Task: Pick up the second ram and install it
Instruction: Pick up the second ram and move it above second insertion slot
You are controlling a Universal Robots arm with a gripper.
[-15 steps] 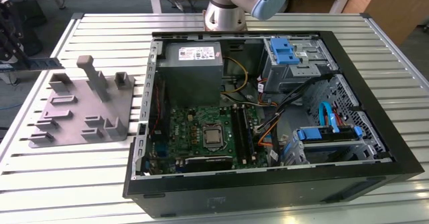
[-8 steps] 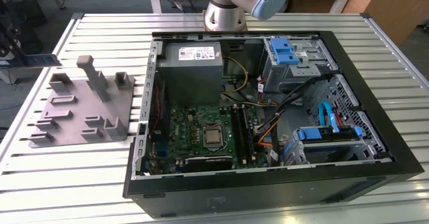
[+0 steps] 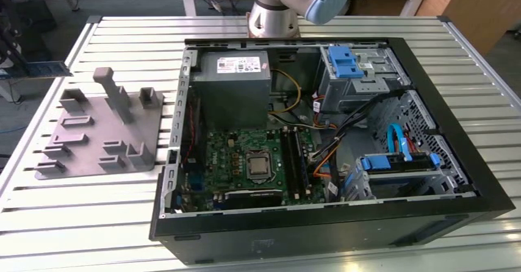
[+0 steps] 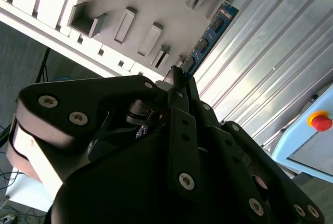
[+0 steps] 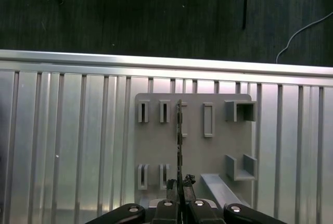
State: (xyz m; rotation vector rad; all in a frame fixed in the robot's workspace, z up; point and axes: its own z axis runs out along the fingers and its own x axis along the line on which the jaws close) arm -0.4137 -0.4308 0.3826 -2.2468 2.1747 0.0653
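- Second ram [image 4: 210,31], the slim blue-green circuit-board stick with black chips, pokes straight out ahead of the black two-finger gripper [image 5: 179,185].
- That gripper's pinched tight on the stick's near end, fingers nearly together.
- Grey plastic fixture plate with upright posts [image 5: 208,151] sits beyond the stick.
- Ribbed aluminium table [image 5: 62,130] lies farthest out, under that plate.
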